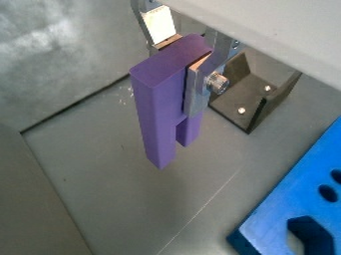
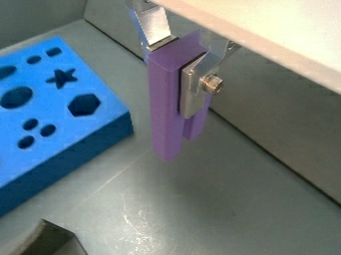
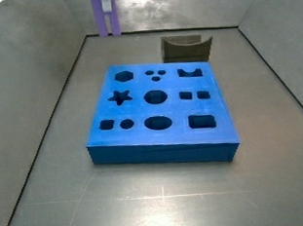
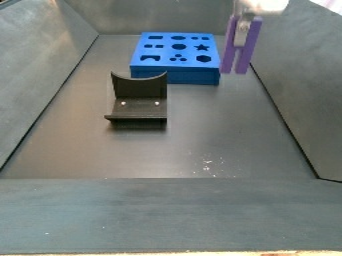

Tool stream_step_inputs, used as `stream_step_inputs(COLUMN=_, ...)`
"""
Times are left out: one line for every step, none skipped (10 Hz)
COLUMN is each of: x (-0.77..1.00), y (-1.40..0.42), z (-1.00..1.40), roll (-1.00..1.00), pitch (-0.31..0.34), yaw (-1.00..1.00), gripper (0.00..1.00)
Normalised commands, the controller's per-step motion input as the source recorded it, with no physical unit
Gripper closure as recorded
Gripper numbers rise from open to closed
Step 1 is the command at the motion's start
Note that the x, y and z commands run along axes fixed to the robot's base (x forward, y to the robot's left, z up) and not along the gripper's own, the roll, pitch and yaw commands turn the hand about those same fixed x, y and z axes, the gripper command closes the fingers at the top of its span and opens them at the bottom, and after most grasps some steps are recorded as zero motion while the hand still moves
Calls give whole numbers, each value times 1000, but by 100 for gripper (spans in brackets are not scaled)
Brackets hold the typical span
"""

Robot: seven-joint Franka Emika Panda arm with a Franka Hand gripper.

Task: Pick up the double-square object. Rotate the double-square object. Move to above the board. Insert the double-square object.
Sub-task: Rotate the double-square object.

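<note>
My gripper (image 1: pixel 178 62) is shut on the double-square object (image 1: pixel 164 110), a light purple elongated block that hangs upright from the fingers (image 2: pixel 189 88), clear of the floor. It also shows in the wrist view with the star cut-out (image 2: pixel 170 100). In a side view the block (image 3: pixel 105 15) hangs beyond the far left corner of the board (image 3: pixel 169 146), a thick blue slab with dark shaped cut-outs. In the other side view the block (image 4: pixel 241 45) hangs just right of the board (image 4: pixel 136 55), under my gripper (image 4: pixel 255 8). The board shows in both wrist views (image 1: pixel 273 227) (image 2: pixel 40 167).
The dark fixture (image 3: pixel 186 48) stands on the floor behind the board, and shows near the middle of the floor in a side view (image 4: pixel 136 102) and behind the block in a wrist view (image 1: pixel 256 98). Grey walls (image 3: pixel 47 64) enclose the floor.
</note>
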Motion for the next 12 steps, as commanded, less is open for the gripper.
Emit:
stream_step_inputs(x=32, y=-2, z=-1000, roll=-24, pitch=-50, yaw=20, gripper=100)
stream_step_inputs(x=35, y=-3, z=-1000, roll=-27, pitch=-50, yaw=19, gripper=100)
stream_step_inputs(x=36, y=-8, z=-1000, roll=-33, pitch=-54, yaw=18, gripper=100)
stream_step_inputs(x=39, y=-10, z=-1000, roll=-35, pitch=-57, yaw=18, gripper=100)
stream_step_inputs(x=37, y=-13, z=-959, roll=-40, pitch=-57, yaw=18, gripper=100)
stream_step_inputs(x=34, y=-14, z=-837, roll=-44, pitch=-57, yaw=18, gripper=100)
stream_step_inputs(x=35, y=-13, z=-676, roll=-49, pitch=-59, yaw=20, gripper=100)
stream_step_inputs(x=34, y=-12, z=-597, roll=-51, pitch=-57, yaw=20, gripper=100)
stream_step_inputs(x=36, y=-14, z=-441, roll=-56, pitch=-52, yaw=21, gripper=100)
stream_step_inputs(x=38, y=-13, z=-328, roll=-61, pitch=-47, yaw=22, gripper=100)
stream_step_inputs(x=41, y=-13, z=-217, roll=-65, pitch=-42, yaw=24, gripper=100)
stream_step_inputs(x=0, y=0, z=0, roll=0, pitch=0, yaw=0, gripper=0)
